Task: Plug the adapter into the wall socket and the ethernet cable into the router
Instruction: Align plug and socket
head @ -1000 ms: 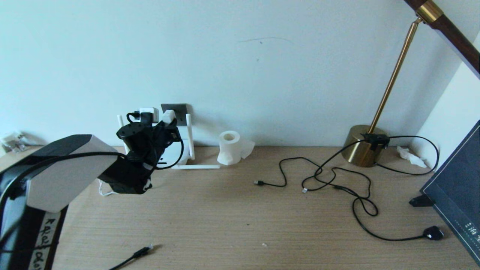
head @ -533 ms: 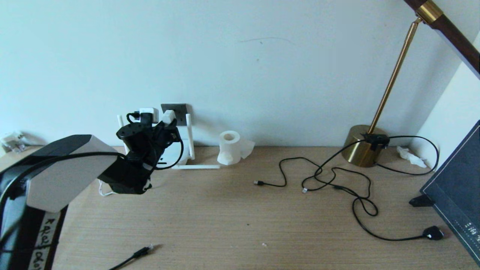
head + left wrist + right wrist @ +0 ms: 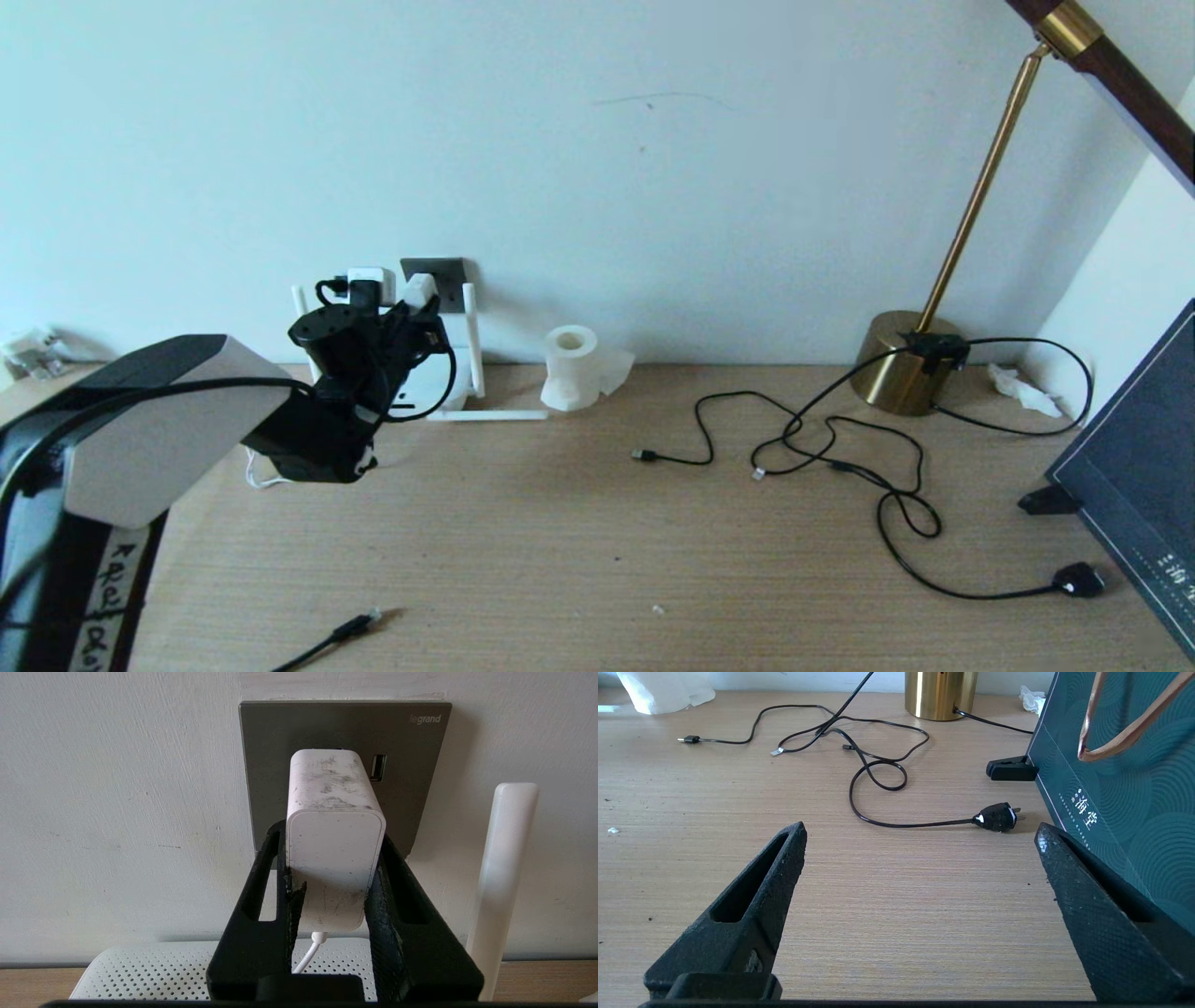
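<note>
The white adapter [image 3: 334,840] is pressed flat against the dark grey wall socket [image 3: 280,742], its thin white cord hanging below. My left gripper [image 3: 331,830] is shut on the adapter, one finger on each side. In the head view the left gripper [image 3: 417,313] holds the adapter [image 3: 420,287] at the wall socket [image 3: 448,273], above the white router [image 3: 428,387]. The router's perforated top [image 3: 140,970] and one antenna [image 3: 504,868] lie just below. The black ethernet cable [image 3: 353,627] lies loose at the table's front edge. My right gripper [image 3: 920,827] hovers open over bare table.
A tissue roll [image 3: 571,367] stands right of the router. A brass lamp base [image 3: 904,364], tangled thin black cables [image 3: 840,448] and a chunky black plug [image 3: 997,816] lie at the right. A dark teal bag [image 3: 1120,788] stands at the far right edge.
The left gripper with the adapter has barely shifted at the socket. Nothing else has moved.
</note>
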`<state>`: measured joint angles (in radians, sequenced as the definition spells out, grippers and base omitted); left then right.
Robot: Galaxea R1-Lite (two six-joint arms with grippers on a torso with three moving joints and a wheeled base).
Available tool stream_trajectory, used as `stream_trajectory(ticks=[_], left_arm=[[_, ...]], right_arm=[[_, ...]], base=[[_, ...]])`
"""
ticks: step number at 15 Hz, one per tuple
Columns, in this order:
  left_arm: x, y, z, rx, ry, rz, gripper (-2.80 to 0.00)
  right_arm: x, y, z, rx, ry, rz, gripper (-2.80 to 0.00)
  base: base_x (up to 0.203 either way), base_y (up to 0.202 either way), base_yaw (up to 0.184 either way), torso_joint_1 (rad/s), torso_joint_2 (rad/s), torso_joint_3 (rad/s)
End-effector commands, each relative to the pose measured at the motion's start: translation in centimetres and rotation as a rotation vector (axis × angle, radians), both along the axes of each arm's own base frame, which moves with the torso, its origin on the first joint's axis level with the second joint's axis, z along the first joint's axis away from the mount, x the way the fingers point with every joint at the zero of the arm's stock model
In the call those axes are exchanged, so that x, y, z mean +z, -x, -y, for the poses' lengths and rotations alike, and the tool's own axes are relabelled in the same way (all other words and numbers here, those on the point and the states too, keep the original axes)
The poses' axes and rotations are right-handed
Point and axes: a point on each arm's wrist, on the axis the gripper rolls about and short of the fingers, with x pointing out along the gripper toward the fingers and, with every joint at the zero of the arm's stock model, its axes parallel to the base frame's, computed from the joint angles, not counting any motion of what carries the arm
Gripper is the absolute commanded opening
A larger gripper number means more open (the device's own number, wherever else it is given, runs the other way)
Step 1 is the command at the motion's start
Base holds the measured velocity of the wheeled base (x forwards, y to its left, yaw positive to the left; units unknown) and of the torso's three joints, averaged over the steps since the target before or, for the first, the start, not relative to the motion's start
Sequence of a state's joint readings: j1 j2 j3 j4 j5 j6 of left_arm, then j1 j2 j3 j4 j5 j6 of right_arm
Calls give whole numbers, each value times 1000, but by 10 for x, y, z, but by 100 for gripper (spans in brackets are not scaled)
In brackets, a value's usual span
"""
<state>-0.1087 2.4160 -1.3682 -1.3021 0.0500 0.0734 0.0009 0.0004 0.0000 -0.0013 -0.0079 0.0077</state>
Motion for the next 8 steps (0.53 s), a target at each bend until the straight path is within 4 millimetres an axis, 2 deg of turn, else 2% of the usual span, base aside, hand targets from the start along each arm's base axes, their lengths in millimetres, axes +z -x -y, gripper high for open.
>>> stream_trajectory(ticks=[1,8], left_arm=[[2,0,0,1,-5,10,-280],[2,0,0,2,-10,10,-280]], right_arm=[[0,0,0,1,0,-2,0],[0,0,0,1,0,-1,0]], base=[[0,0,0,0,0,0],[0,0,0,0,0,0]])
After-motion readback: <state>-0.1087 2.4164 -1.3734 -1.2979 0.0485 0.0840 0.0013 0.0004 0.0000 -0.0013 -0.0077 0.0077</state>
